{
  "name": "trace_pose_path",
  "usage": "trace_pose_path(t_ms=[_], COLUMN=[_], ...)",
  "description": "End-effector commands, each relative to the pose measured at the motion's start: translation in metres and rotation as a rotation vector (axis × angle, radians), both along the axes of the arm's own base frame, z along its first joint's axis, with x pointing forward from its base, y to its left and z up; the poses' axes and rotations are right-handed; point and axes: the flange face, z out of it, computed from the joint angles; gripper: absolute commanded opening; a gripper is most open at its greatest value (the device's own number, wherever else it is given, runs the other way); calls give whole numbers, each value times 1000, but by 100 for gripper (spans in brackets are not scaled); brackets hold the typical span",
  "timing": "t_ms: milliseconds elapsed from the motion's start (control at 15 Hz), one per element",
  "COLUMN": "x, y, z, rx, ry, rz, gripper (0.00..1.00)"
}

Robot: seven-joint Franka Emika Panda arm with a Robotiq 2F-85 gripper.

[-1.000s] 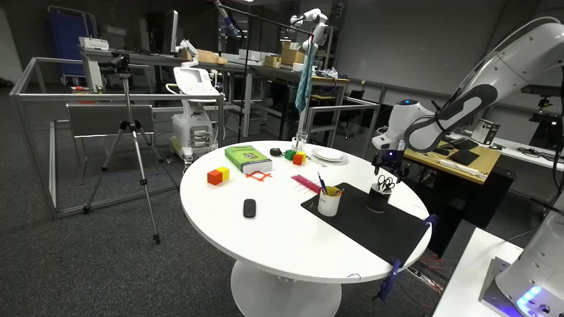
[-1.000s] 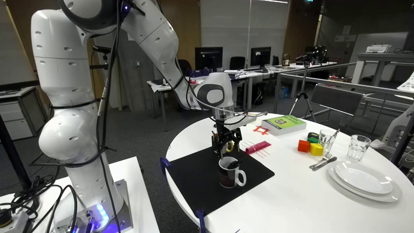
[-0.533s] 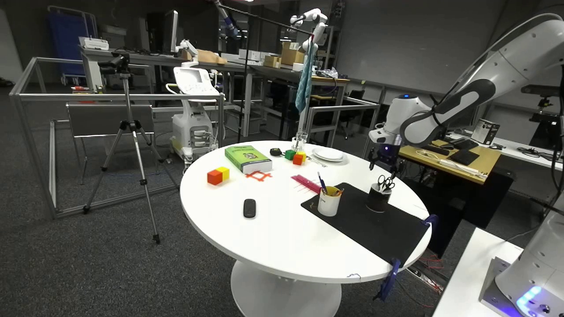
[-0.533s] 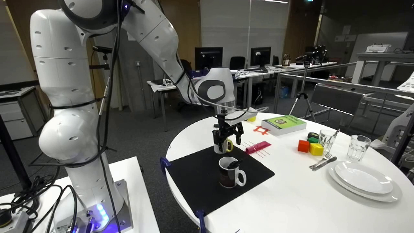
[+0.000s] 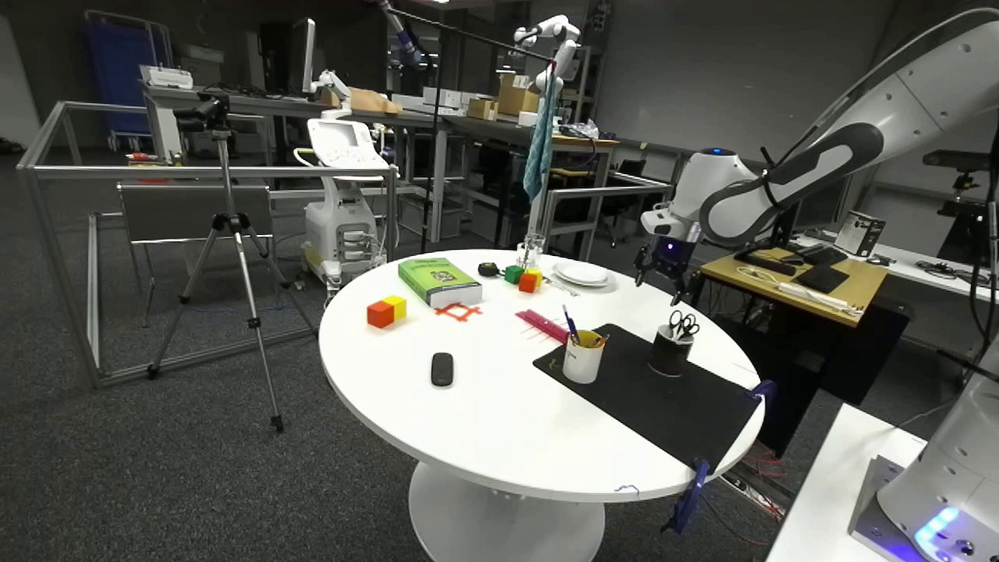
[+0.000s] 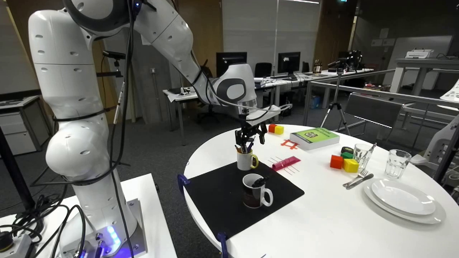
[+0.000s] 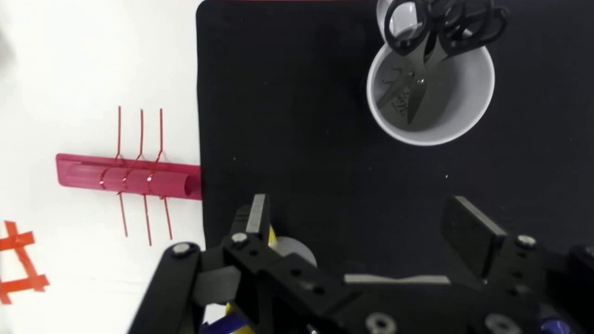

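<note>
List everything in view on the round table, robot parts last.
Mat: one, black, on table
Clamps: two, blue, at mat corners
Dark mug: one, black-white, on mat
Scissors: count unclear, black-handled, in dark mug
White mug: one, white, on mat
Pens: several, mixed, in white mug
Roll: one, pink, beside mat
Book: one, green, on table
Hash shape: one, orange, beside book
Oblong item: one, black, on table
Plates: two, white, stacked
Cutlery: two, silver, beside plates
Glasses: two, clear, near plates, one holding something
Blocks: five, red/yellow/green, two near book, three near glasses
Round item: one, black, near glasses
Arm: one, white, over table
Gripper: one, black, open above mat
</note>
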Motion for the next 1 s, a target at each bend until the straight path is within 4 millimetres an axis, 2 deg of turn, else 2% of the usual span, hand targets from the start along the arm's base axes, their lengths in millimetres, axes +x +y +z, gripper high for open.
trace_pose_path(t_ms=[0, 400, 933], x=[-1, -4, -6], y=[24, 57, 74], z=[30, 50, 55], rx=[53, 120, 197], ry=[-77, -123, -160], rz=[-4, -58, -352], gripper=[100, 100, 100])
